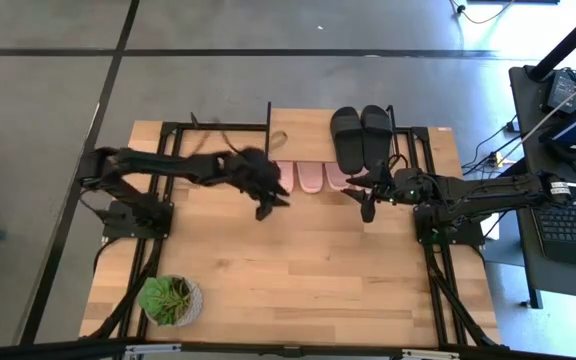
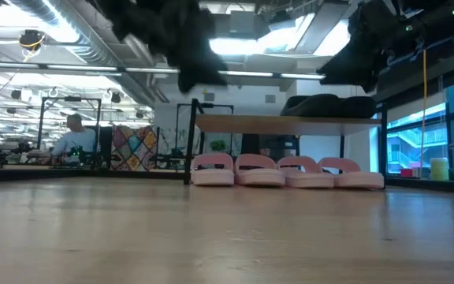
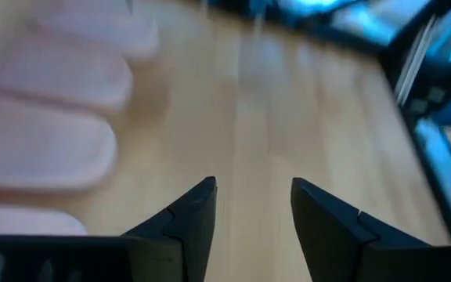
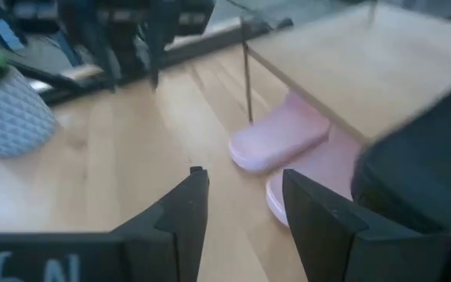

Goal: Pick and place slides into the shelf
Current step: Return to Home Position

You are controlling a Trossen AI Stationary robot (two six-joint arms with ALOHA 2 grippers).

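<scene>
Your four pink slides [image 2: 286,171] sit in a row under the shelf [image 2: 290,124], just beyond both claws, and the two black slides [image 1: 361,135] lie on its plank above your right claw [image 1: 362,202]. Your left claw [image 1: 270,205] hangs off the row's other end. Both claws have their fingers apart and grip nothing. The potted plant [image 1: 170,298] stands well apart from the left claw.

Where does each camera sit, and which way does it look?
High: overhead, looking straight down; left pincer and right pincer show.
Low: level with the wooden table, facing the low plank-topped shelf; the pincers hang in from above.
Left wrist: behind that pincer's open fingers, facing light pink foam slides.
Right wrist: likewise, facing the shelf.
Shared: both wrists see those slides.
</scene>
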